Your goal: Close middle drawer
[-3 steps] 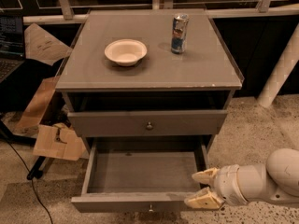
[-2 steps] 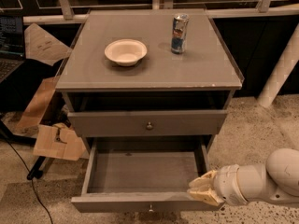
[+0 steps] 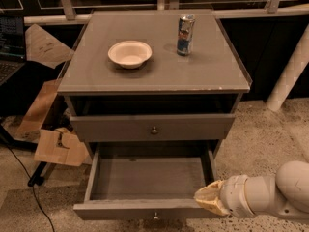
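Note:
The middle drawer (image 3: 145, 178) is the long shallow grey box pulled far out at the bottom of the grey cabinet. Its inside is empty. Its slim front panel (image 3: 120, 210) carries a small round knob (image 3: 155, 215). My gripper (image 3: 208, 200) is at the right end of that front panel, at the drawer's front right corner. Its tan fingers (image 3: 212, 193) are pressed together and hold nothing. The white arm (image 3: 270, 197) reaches in from the lower right.
Above is a grey drawer with a taller front (image 3: 154, 127) and a knob, nearly shut. On the cabinet top (image 3: 203, 71) stand a white bowl (image 3: 129, 53) and a can (image 3: 185, 34). Cardboard pieces (image 3: 58, 146) and a cable (image 3: 29, 187) lie at the left. A white post (image 3: 289, 71) stands at the right.
The gripper's two fingers were spread apart a second ago and have come together. The gripper stays at the drawer's front right corner. The drawer has not visibly moved.

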Robot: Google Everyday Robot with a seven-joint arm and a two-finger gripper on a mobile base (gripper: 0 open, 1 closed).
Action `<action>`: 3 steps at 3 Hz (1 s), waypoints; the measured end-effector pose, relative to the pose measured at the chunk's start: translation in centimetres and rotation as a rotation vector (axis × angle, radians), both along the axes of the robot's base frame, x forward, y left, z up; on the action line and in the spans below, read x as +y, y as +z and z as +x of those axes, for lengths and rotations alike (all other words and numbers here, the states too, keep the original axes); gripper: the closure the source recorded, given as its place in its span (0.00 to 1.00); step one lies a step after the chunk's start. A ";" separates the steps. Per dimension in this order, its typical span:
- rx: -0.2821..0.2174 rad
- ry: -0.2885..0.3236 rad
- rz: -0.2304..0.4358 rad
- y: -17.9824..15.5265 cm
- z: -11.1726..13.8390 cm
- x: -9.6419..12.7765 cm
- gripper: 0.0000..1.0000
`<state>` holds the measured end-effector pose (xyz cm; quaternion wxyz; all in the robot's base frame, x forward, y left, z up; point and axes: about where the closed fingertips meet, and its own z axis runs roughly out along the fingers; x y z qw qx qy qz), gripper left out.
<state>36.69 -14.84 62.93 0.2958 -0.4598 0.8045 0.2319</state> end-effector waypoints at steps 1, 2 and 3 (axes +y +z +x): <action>-0.025 -0.077 0.007 -3.2 -0.5 -1.3 1.00; -0.002 -0.151 0.023 -7.3 -0.4 -3.1 1.00; 0.037 -0.193 0.047 -11.7 -0.3 -4.7 1.00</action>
